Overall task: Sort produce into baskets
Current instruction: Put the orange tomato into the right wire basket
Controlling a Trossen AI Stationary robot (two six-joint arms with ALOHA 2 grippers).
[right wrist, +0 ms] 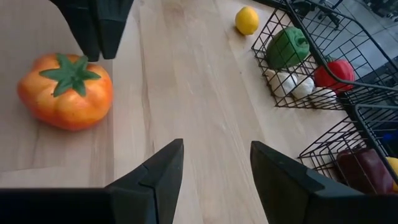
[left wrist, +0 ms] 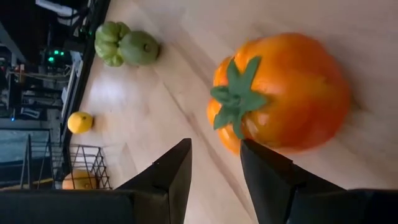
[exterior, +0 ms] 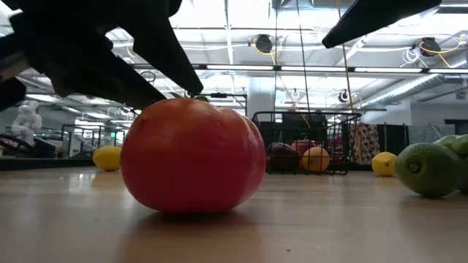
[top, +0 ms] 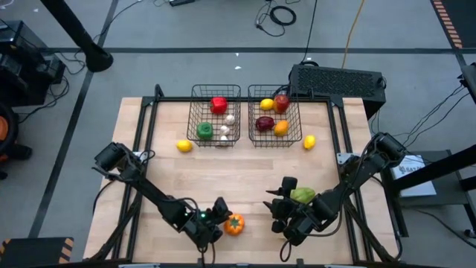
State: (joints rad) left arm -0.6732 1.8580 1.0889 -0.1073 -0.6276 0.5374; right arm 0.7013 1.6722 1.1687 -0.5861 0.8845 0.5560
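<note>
The orange tomato [top: 234, 224] lies at the bottom centre of the high view, beside the left gripper [top: 218, 214], fingers apart. It looks smooth, rounded, probably slippery; hold across its widest middle. The right gripper [top: 281, 211] waits, fingers apart.

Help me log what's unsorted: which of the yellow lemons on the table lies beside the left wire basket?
The yellow lemon just off the left wire basket. The other loose lemon lies beside the right wire basket.

Left tool [left wrist: 214, 165] fingers parted, just short of orange tomato [left wrist: 280, 93] on surface [left wrist: 161, 106]; green pieces [left wrist: 124, 45], lemon [left wrist: 81, 122], possibly basket [left wrist: 87, 167] beyond tomato.
</note>
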